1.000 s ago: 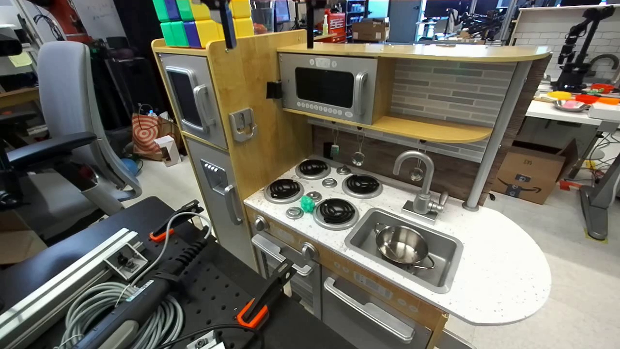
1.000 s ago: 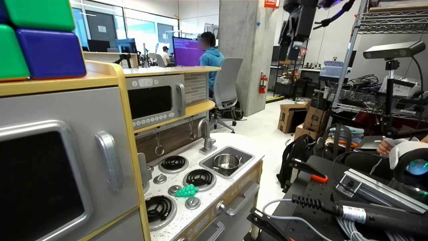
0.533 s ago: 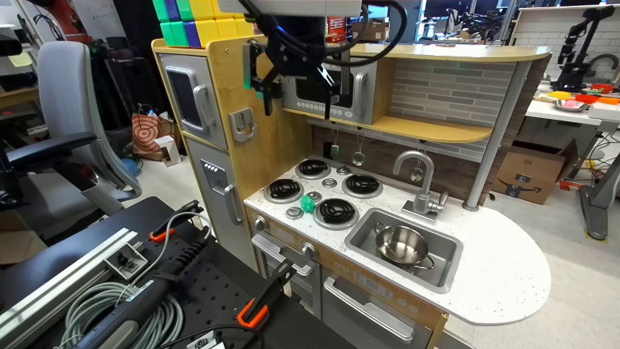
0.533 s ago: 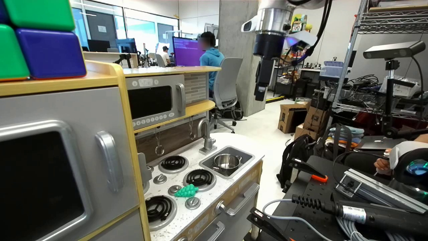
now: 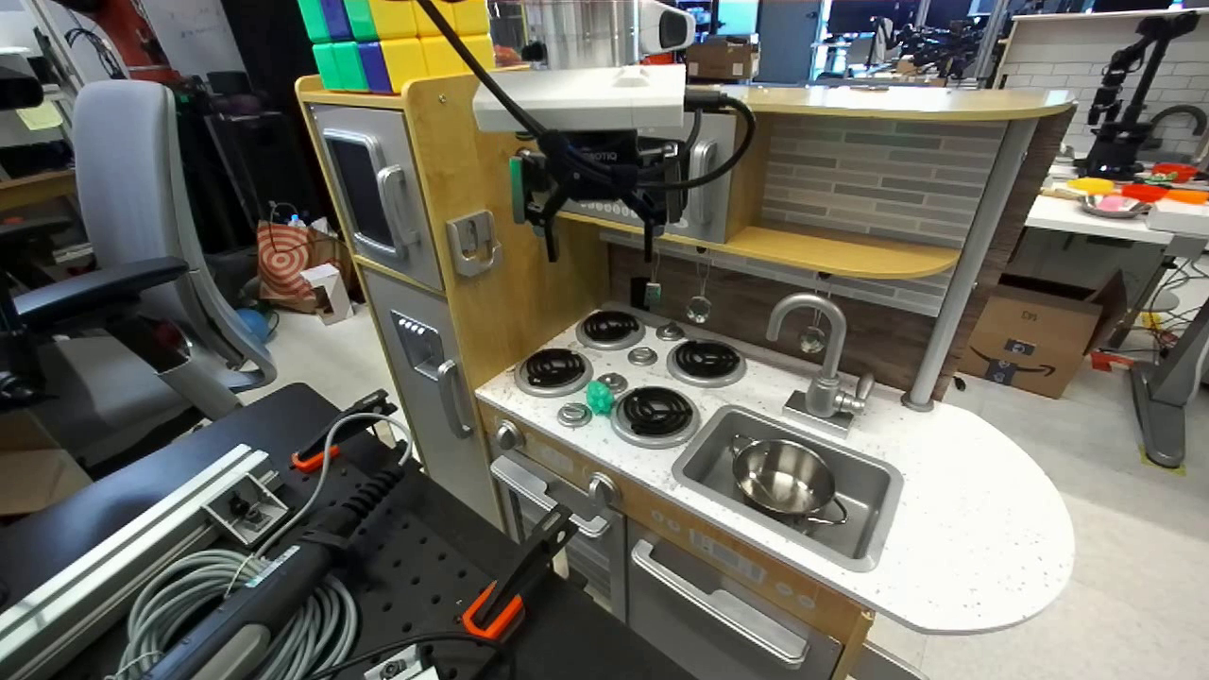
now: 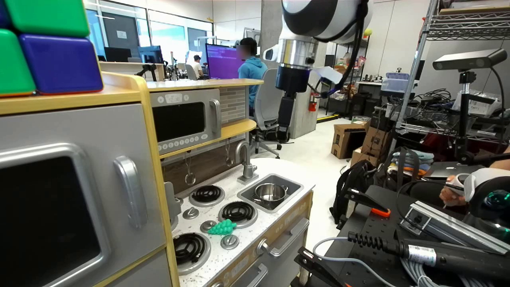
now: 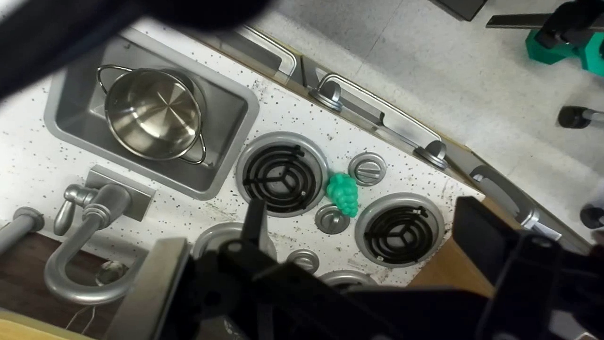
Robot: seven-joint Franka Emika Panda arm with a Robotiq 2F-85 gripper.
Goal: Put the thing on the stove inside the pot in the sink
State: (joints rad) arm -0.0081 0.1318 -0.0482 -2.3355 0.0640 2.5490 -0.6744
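Observation:
The thing is a green bumpy cluster like a bunch of grapes (image 7: 343,193). It lies on the white stove (image 7: 288,233) beside a burner, touching a small knob. It shows in both exterior views (image 5: 599,398) (image 6: 223,227). The shiny silver pot (image 7: 153,113) stands upright in the steel sink (image 7: 226,118); its inside looks bare. Pot (image 5: 784,477) and sink (image 5: 859,515) show in an exterior view. My gripper (image 5: 601,257) is open and empty, high above the stove, fingers pointing down. In the wrist view the cluster appears between the spread fingertips (image 7: 361,202).
A curved faucet (image 5: 831,345) rises behind the sink. A shelf with a toy microwave (image 5: 704,194) overhangs the back of the stove. A tall wooden cabinet (image 5: 510,312) stands at the stove's side. A black table with clamps (image 5: 496,609) and cables lies in front.
The arm has come down into view. My gripper has lowered and moved over toward the stove, staying open. The green cluster, pot and sink have not moved.

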